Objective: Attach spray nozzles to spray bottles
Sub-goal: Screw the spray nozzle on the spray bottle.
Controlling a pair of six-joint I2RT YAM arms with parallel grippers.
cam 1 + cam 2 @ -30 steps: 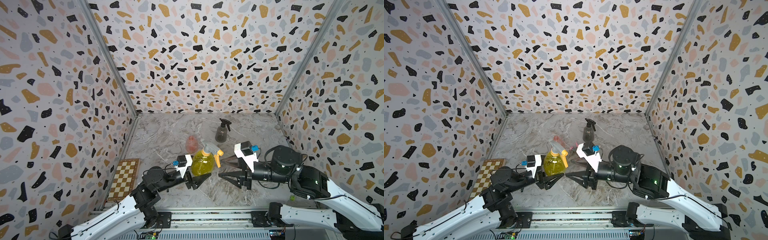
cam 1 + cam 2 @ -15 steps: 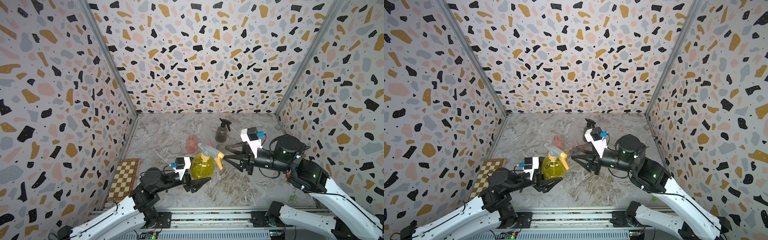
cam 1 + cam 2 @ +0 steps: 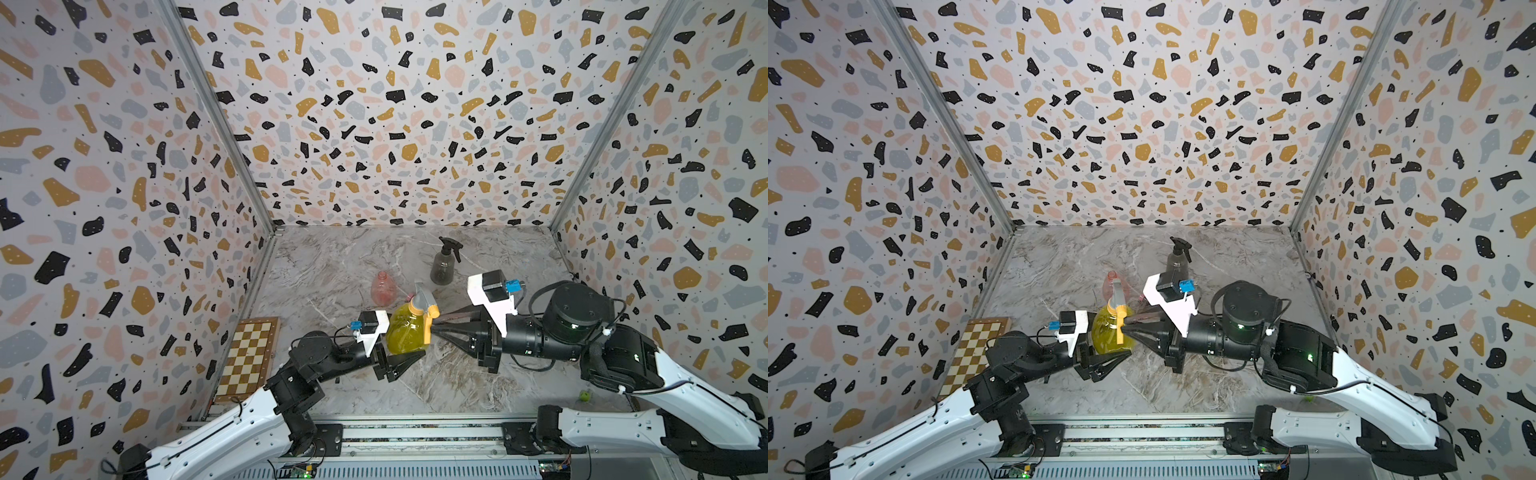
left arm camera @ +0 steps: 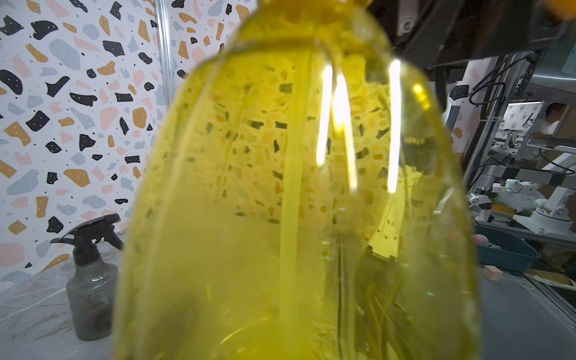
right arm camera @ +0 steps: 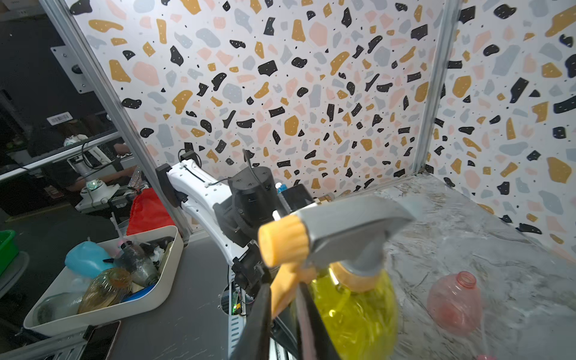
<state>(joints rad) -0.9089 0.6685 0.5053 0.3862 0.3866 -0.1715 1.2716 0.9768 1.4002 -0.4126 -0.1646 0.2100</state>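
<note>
Clock set on a top view, 12 toward the back wall. The yellow bottle (image 3: 405, 334) sits a bit past tabletop (image 3: 457, 386) centre toward 7. I can't tell if its base touches the surface.

The left gripper (image 3: 411, 347) comes in from 7, jaws clenched on the bottle's low belly. The right gripper (image 3: 434, 325) comes in from 3, jaws closing around the orange trigger (image 5: 283, 296) of the grey-and-orange nozzle (image 3: 423, 300).

The nozzle is on the yellow bottle's neck with its collar (image 5: 352, 277) down at the shoulder. The dip tube (image 4: 290, 187) is inside. I can't tell if it's screwed home.

The pink bottle (image 3: 382, 289) stands open-necked, close by at 11 of the yellow one. The dark bottle (image 3: 442, 270) is at 1, farther back, with the black nozzle (image 3: 449, 245) already on. The pink nozzle isn't clearly made out.

Handling, my read:
- The bottle looks empty, so it's light, with a thin wall that dents under squeeze.
- The round slick belly is likely to spin in the jaws when the collar is twisted, so hold low and firm, not crushing.
- The nozzle is stiff plastic, but the trigger pivots, so it's a sloppy place to turn from.
- The ribbed collar is the better hold.
- The tube is thin and bendy.
</note>
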